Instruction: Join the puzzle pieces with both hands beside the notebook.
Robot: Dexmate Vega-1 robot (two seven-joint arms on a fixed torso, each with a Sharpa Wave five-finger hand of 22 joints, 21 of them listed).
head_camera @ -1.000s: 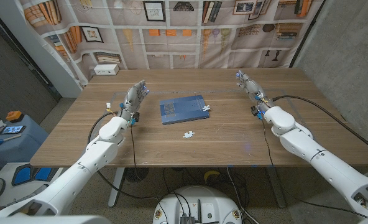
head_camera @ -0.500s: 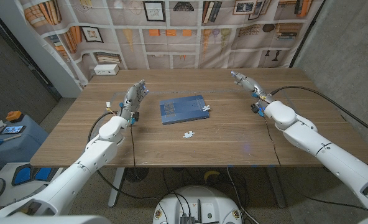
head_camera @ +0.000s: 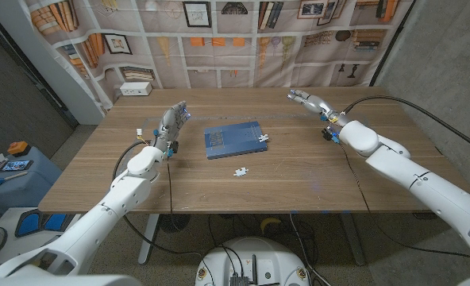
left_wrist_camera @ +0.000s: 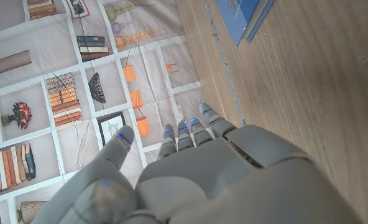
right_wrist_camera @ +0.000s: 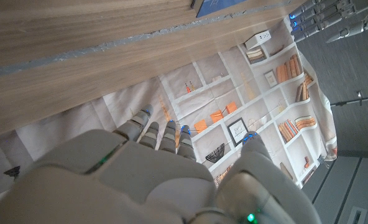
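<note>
A blue notebook (head_camera: 233, 139) lies at the middle of the wooden table (head_camera: 298, 175). One white puzzle piece (head_camera: 263, 139) sits on the notebook's right edge. A second white puzzle piece (head_camera: 240, 171) lies on the wood just in front of the notebook. My left hand (head_camera: 172, 121) is raised left of the notebook, fingers straight and apart, holding nothing. My right hand (head_camera: 308, 100) hovers over the far right of the table, fingers extended, empty. The left wrist view shows my left hand (left_wrist_camera: 190, 168) open, with the notebook's corner (left_wrist_camera: 246, 15) beyond it. My right hand (right_wrist_camera: 153, 174) is open too.
A white box (head_camera: 136, 89) stands at the table's far left corner. A printed bookshelf backdrop (head_camera: 219, 40) hangs behind the table. Black cables (head_camera: 425, 131) run along my right arm. A blue stool with small items (head_camera: 13, 171) stands left of the table.
My right hand has swung leftward and toward the table's far edge. The left hand and both puzzle pieces have stayed put.
</note>
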